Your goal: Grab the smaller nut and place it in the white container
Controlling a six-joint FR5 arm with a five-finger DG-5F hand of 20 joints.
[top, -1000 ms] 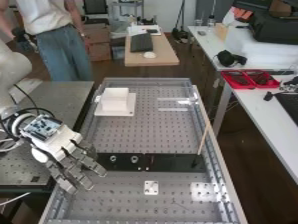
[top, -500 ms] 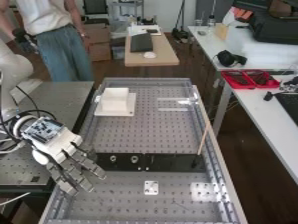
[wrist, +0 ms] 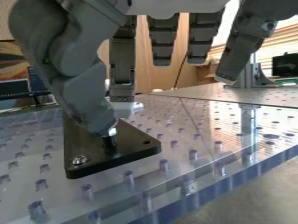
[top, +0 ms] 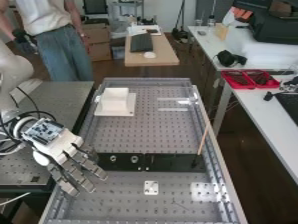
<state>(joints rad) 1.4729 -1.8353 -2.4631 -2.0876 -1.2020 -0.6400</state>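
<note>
At the left side of the perforated bench, the hand [top: 72, 165] stands over the near end of the flat black bar [top: 174, 162], its fingers loosely extended. The wrist view has the hand's thumb [wrist: 85, 97] with its tip low at the bar [wrist: 126, 152]; a shiny bit of the smaller nut [wrist: 112, 132] peeks out at the thumb's tip, above a short black peg, mostly covered. No finger is seen curled round it. On the bar stand the larger nut [top: 113, 158] and the bearing [top: 134, 159]. The white container [top: 115, 99] sits farther back on a white base.
A thin wooden stick [top: 203, 139] leans up from the bar's right part. A small white plate [top: 151, 188] lies in front of the bar. Raised rails [top: 229, 187] border the bench. A person stands behind at the left, apart from these things.
The hand has shifted very slightly toward the right at its palm, and its fingers hang a little lower. The parts on the bar and the container have stayed put.
</note>
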